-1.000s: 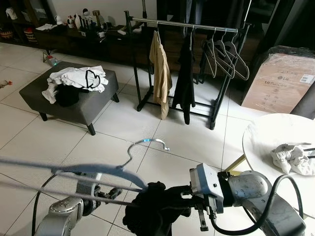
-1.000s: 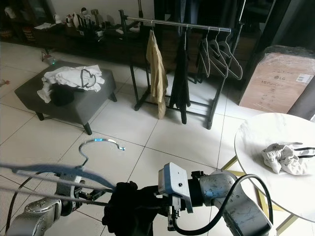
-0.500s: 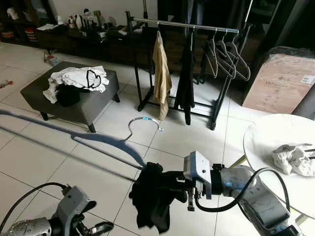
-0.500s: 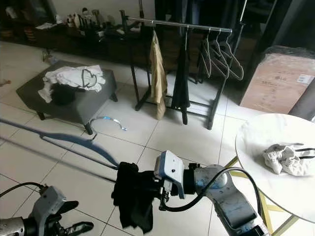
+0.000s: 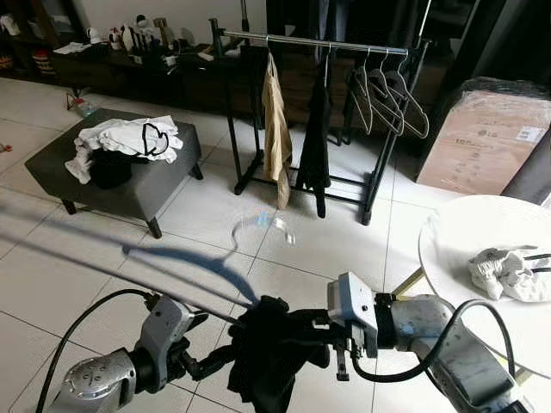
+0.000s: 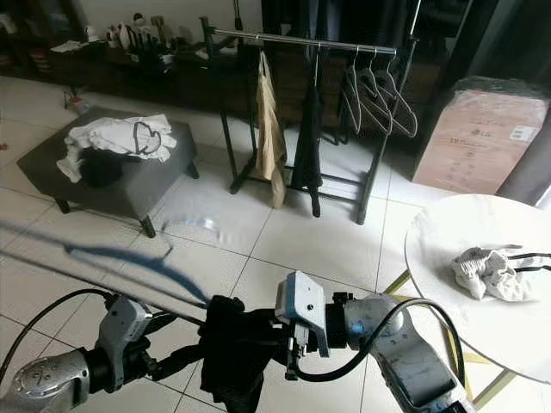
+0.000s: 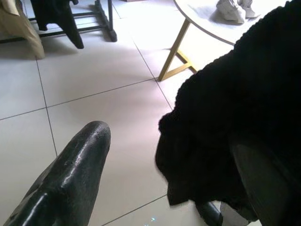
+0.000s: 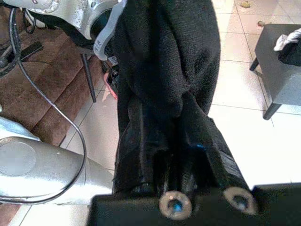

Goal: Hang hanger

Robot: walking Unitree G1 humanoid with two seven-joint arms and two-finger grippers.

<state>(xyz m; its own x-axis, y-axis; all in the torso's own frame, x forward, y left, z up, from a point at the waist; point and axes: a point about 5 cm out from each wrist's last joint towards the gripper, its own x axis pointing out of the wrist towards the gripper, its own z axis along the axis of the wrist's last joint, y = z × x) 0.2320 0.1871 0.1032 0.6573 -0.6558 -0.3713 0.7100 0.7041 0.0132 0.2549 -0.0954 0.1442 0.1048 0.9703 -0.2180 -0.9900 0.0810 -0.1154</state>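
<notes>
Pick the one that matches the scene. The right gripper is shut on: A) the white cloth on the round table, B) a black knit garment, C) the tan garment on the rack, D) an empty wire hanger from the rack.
B. The right gripper has its fingers pinched into the black knit garment, which hangs bunched in front of the robot between the two arms.

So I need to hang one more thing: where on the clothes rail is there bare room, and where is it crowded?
The rail is bare left of the tan garment, and between the black garment and the empty hangers. The hangers bunch at its right end.
</notes>
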